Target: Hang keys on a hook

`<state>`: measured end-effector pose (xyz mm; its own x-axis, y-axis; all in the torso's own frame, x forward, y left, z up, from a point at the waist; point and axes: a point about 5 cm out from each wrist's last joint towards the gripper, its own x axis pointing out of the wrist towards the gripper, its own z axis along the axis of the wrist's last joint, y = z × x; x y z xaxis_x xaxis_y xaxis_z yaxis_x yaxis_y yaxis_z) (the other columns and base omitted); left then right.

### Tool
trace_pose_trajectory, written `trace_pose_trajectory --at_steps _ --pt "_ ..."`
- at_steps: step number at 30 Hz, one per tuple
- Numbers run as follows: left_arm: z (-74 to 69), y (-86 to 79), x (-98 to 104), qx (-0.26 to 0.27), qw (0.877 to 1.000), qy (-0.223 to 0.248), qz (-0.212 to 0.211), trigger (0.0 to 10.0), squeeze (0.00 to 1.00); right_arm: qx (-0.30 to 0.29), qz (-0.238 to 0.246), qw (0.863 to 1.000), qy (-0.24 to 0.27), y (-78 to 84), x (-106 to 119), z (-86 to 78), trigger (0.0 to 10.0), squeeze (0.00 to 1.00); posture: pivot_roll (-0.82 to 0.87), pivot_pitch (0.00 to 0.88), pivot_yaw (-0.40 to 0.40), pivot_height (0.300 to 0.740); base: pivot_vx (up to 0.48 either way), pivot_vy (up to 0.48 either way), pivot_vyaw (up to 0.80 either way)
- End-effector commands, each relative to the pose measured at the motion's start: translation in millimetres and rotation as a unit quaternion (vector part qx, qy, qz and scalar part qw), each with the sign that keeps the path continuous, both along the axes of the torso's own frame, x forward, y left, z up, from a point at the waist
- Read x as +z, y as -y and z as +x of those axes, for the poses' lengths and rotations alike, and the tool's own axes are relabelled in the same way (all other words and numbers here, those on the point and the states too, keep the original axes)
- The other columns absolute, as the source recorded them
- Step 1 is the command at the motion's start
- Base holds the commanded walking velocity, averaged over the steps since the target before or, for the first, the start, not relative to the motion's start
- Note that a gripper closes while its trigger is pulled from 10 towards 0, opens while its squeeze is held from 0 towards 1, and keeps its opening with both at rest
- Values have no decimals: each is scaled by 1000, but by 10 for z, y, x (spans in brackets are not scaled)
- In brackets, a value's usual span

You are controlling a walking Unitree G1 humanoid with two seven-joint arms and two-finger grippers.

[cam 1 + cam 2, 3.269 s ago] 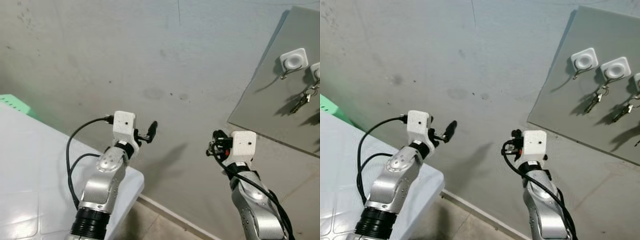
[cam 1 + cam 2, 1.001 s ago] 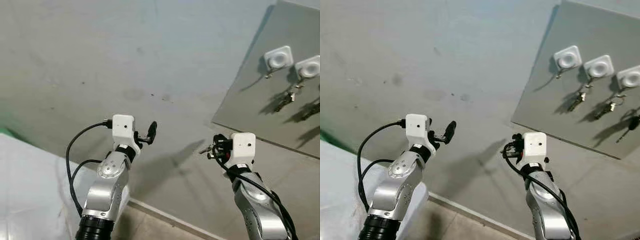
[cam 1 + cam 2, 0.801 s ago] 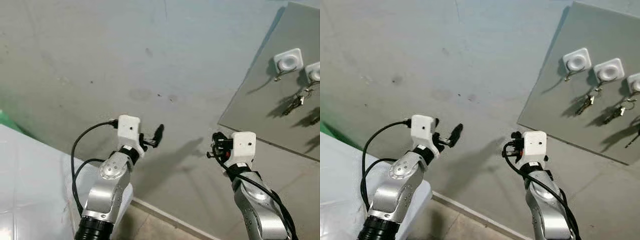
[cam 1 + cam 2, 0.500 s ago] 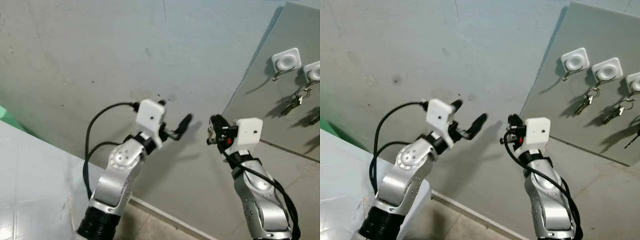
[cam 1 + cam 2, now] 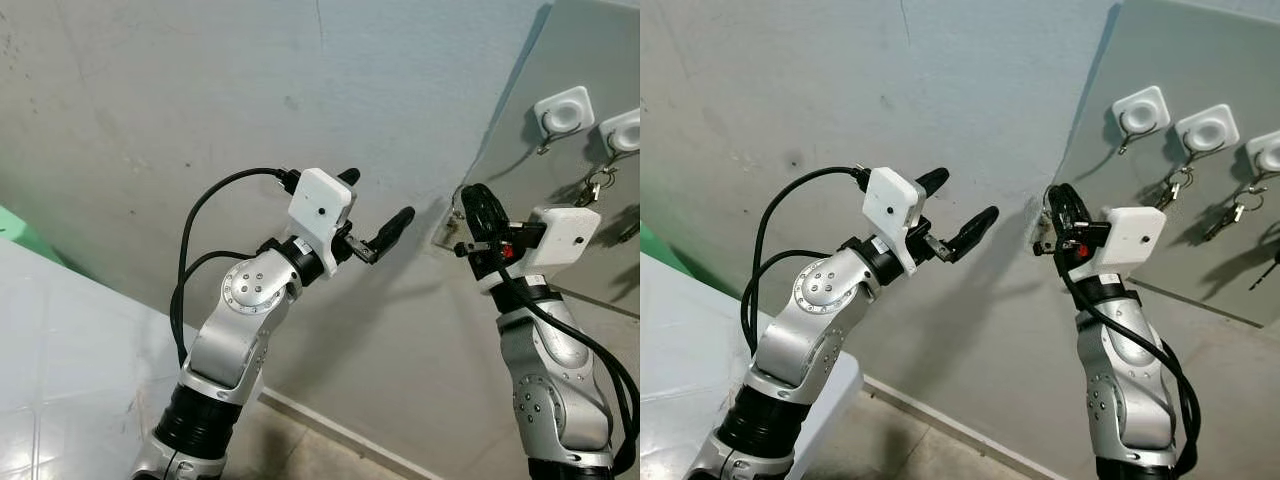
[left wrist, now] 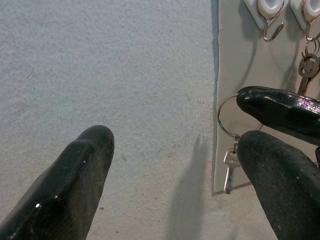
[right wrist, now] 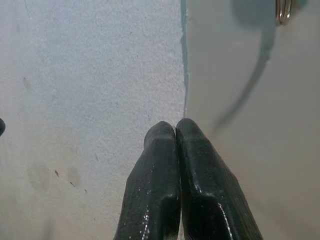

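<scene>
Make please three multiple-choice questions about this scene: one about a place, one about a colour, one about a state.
1. Where is the empty hook on the grey panel?
A. On the white holder nearest the panel's left edge
B. At the panel's bottom edge
C. On the bare wall beside the panel

2. What colour are the hook holders?
A. Black
B. White
C. Green

3. How are the fingers of the right gripper?
A. Wide apart, holding nothing
B. Closed around a hook
C. Pressed together, holding a key ring with one key

Answers:
1. A, the leftmost holder's hook is bare, while keys hang from the next ones.
2. B, the square holders are white against the grey panel.
3. C, the right wrist view shows the fingers together, and the left wrist view shows the ring pinched with the key dangling.
</scene>
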<state>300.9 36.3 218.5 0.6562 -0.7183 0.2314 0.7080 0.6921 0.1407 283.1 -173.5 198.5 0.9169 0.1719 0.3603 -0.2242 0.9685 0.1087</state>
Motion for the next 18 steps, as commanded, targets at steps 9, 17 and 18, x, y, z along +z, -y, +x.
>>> trace_pose_trajectory --at_steps 9,17,18 --pt "42 -277 -528 122 986 -109 -35 10000 0 -16 -140 982 -122 -25 -596 -88 10000 0 20 28 -65 740 0 0 0" --pt "-13 -614 -1053 213 957 -195 -41 10000 0 -23 -131 977 -167 -16 -842 -146 10000 0 28 30 -76 740 0 0 0" --pt "-13 -622 -1051 215 957 -191 -37 10000 0 -24 -132 976 -172 -16 -851 -145 10000 0 28 31 -76 740 0 0 0"
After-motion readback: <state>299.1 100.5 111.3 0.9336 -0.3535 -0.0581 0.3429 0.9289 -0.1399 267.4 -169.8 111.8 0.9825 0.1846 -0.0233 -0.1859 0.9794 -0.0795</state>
